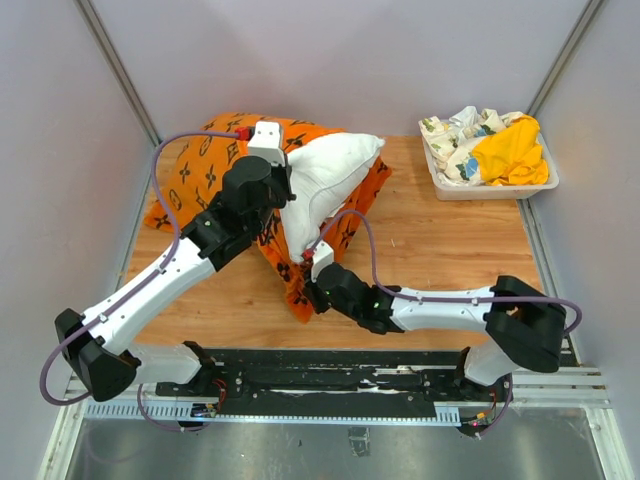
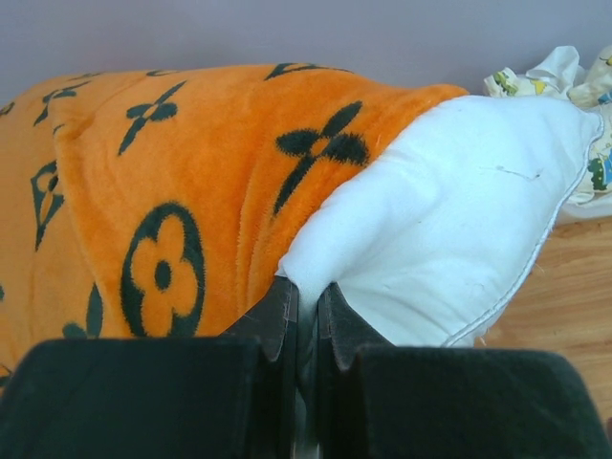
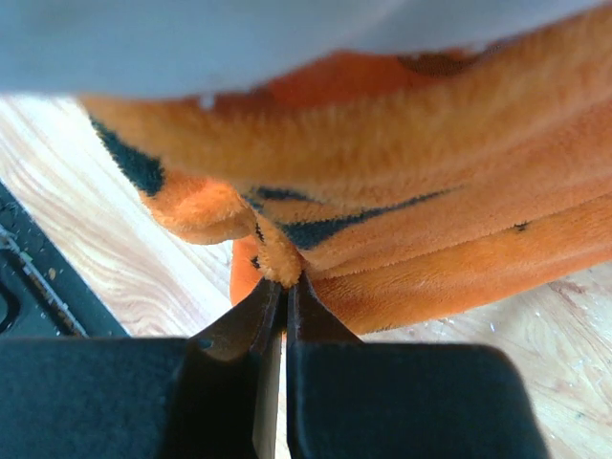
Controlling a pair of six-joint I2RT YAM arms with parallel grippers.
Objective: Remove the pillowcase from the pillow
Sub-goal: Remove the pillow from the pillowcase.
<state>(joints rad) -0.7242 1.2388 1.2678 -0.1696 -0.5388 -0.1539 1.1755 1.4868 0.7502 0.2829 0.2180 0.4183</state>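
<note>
Two grips set | left pincer [image 2: 306,298] pinches the pillow [image 2: 449,210] at its bared edge | right pincer [image 3: 284,287] clamps the pillowcase [image 3: 402,249] hem at the pillow's near side | we'd best draw the hem away steadily, pillow held fast.

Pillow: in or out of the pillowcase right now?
Partly out. One white end of the pillow bulges from the pillowcase opening; orange fabric covers the rest.

Approx half the pillow [image 1: 335,175] hidden in pillowcase [image 1: 195,170]; blurred, cut off at top in R wrist view.
</note>
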